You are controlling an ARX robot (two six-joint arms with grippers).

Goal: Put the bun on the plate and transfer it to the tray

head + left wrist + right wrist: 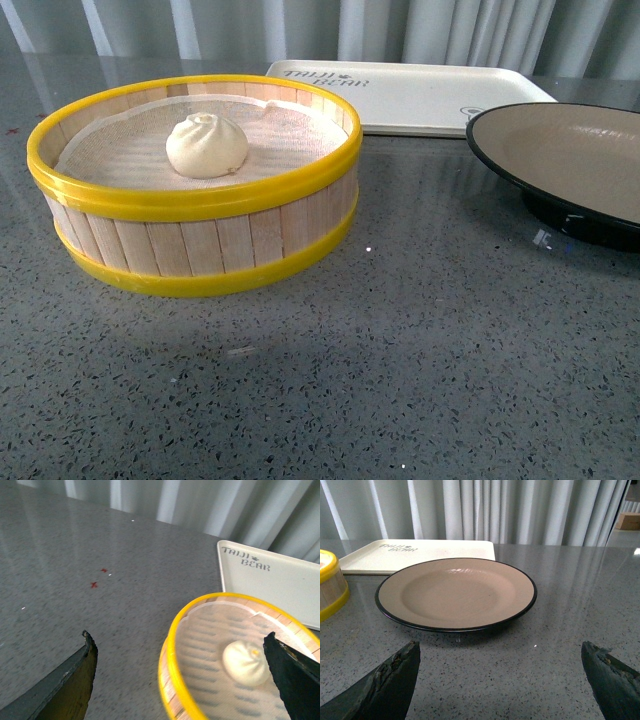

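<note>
Bun [207, 145]: one, round, off-white, pleated knot uppermost, so no long axis to align with; it sits on the white cloth liner [120, 160] inside the yellow-rimmed wooden steamer basket [200, 245], a little off the basket's centre and clear of its wall. Steamer basket: stands on the grey speckled countertop [350, 380], on the left of the front view. Tray [420, 95]: cream-white, lettered, flat on the countertop just behind the basket, nothing on it. Plate [560, 150]: black-rimmed with a beige inside, bare, to the right of the basket and apart from it, in front of the tray's right end. Left gripper [179, 636]: fingers spread wide, nothing between them, hanging above the basket's near rim; the bun lies ahead of and below it, close beside one finger rather than centred in the gap. Right gripper [500, 647]: fingers likewise wide and empty, facing the plate, with only a sliver of the basket at the edge of its view. Judgement: the left arm is the nearer to the bun, and the pick turns on shifting that gripper sideways until the bun sits midway between the fingers before descending past the rim.
</note>
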